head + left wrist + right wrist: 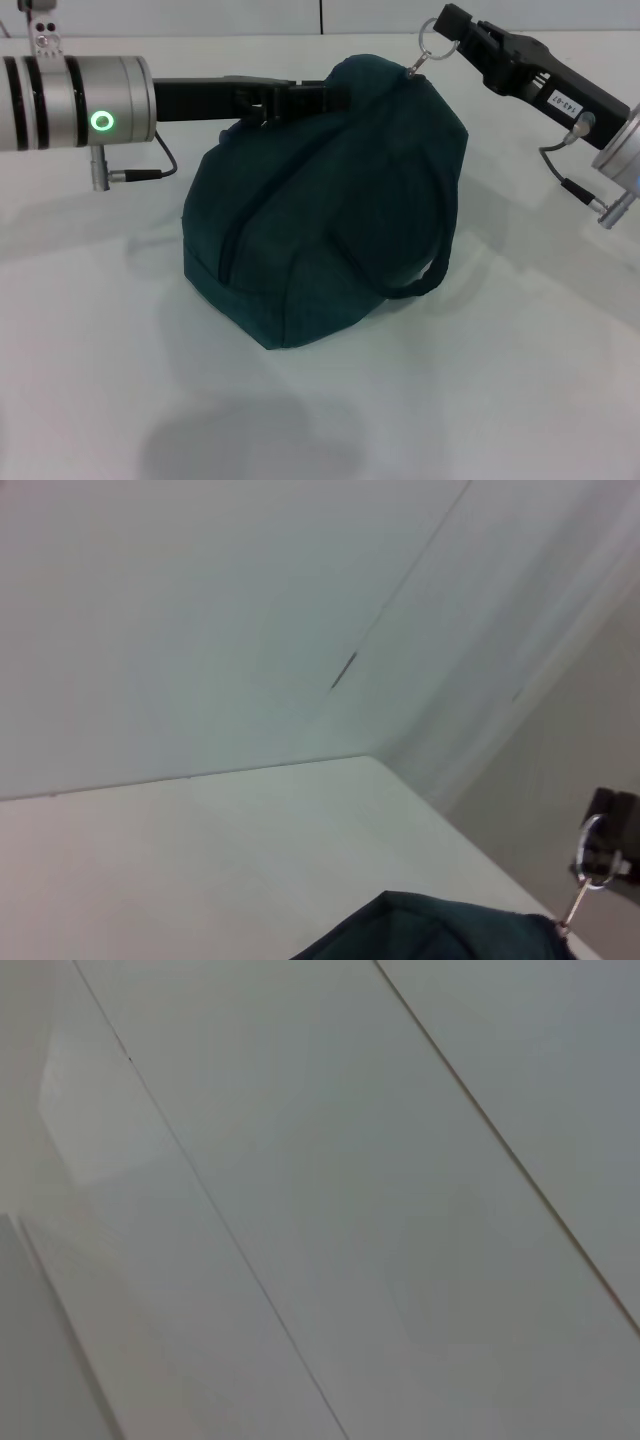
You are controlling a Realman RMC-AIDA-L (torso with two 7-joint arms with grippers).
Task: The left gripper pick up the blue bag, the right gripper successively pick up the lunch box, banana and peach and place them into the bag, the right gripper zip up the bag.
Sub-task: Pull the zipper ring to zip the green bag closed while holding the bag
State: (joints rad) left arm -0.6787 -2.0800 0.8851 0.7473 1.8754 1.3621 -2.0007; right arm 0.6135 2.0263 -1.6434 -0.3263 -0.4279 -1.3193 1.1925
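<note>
Blue bag [330,200]: dark teal fabric, bulging, zipper closed, contents hidden; sits mid-table [480,400], strap looped down its right side. Left gripper [335,97] closing on bag's far top edge. Right gripper [450,30] grasping metal zipper ring [436,42] at far right

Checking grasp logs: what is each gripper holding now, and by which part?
The left gripper is closing on the dark teal fabric bag at its top edge. The right gripper holds the bag's metal zipper-pull ring.
</note>
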